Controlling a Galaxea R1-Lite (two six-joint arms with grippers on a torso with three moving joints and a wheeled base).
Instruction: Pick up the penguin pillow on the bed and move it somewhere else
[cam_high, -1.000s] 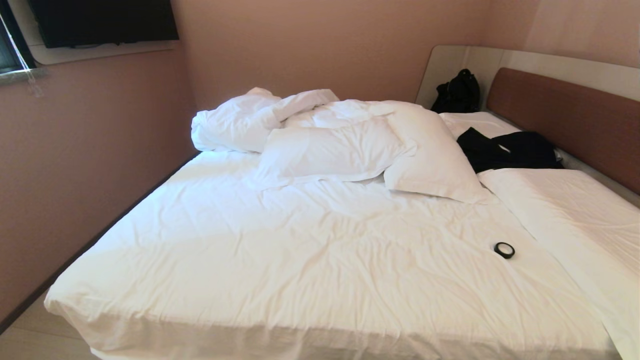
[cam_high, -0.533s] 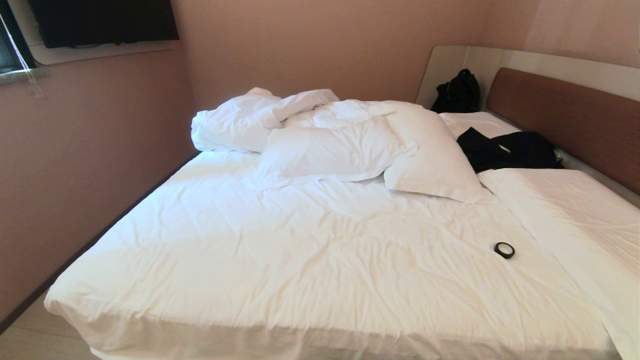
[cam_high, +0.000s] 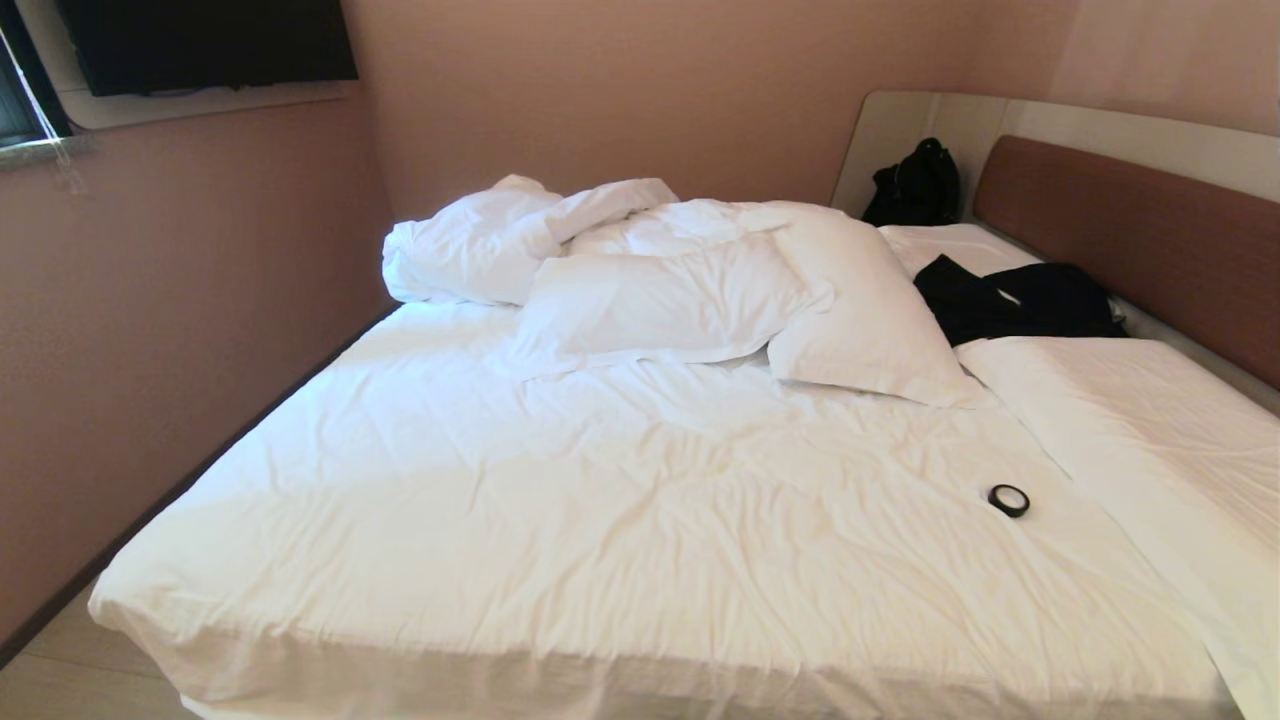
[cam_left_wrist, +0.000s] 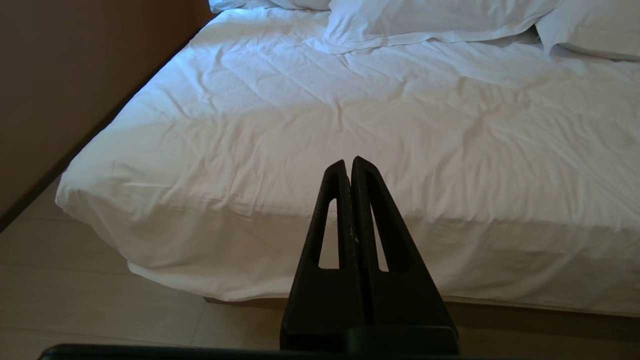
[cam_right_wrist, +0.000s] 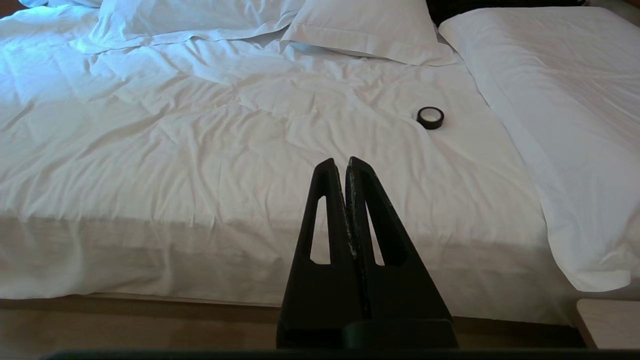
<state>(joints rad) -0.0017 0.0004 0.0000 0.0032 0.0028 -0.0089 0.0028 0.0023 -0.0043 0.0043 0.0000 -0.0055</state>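
The bed (cam_high: 600, 520) fills the head view, its wrinkled white sheet bare across the near half and its brown headboard (cam_high: 1130, 230) at the right. No penguin pillow shows in any view; only plain white bedding is visible. My left gripper (cam_left_wrist: 348, 162) is shut and empty, held off the bed's near left corner above the floor. My right gripper (cam_right_wrist: 341, 162) is also shut and empty, in front of the bed's near edge further right. Neither arm appears in the head view.
A rumpled white duvet (cam_high: 480, 245) and two white pillows (cam_high: 660, 300) lie at the far side. A long white pillow (cam_high: 1150, 430), black clothing (cam_high: 1010, 300), a black bag (cam_high: 915, 185) and a black tape roll (cam_high: 1008, 500) are on the right. A wall runs along the left.
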